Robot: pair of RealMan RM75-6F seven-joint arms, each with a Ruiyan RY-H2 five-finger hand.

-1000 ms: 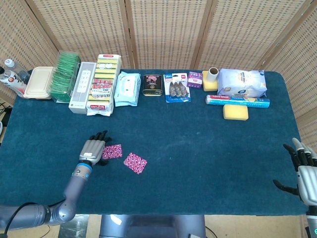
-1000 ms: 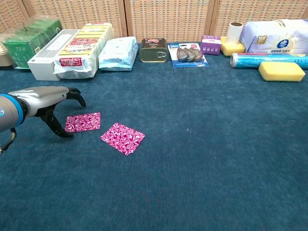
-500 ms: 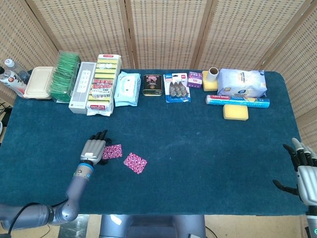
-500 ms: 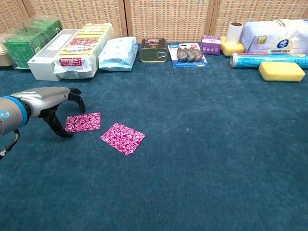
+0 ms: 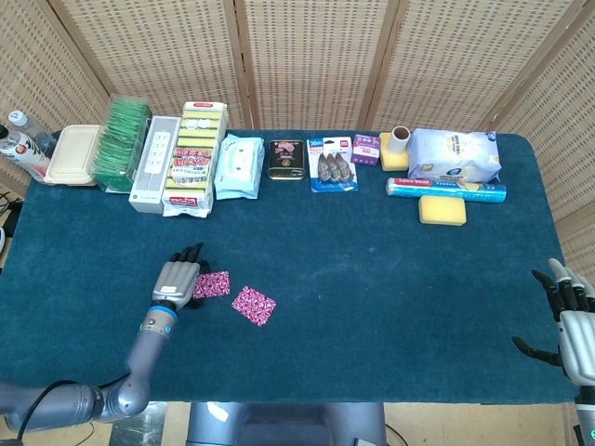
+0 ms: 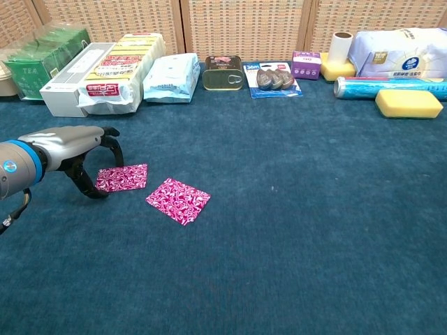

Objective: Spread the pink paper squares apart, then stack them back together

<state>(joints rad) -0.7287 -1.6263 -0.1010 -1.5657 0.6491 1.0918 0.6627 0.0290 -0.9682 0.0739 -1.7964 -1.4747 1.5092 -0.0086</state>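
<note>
Two hands show: the left hand (image 6: 77,150) arches over the blue surface (image 6: 293,209), fingers curled apart, fingertips (image 6: 91,193) at the edge of one pink paper square (image 6: 122,177); the other pink square (image 6: 177,200) lies flat just beside it. The right hand (image 5: 572,321) rests empty with fingers spread at the surface's right edge

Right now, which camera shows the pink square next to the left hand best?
The chest view: the pink square appears larger, its pattern clear, beside the left hand. The head view shows it small, from above, partly under the fingers.
</note>
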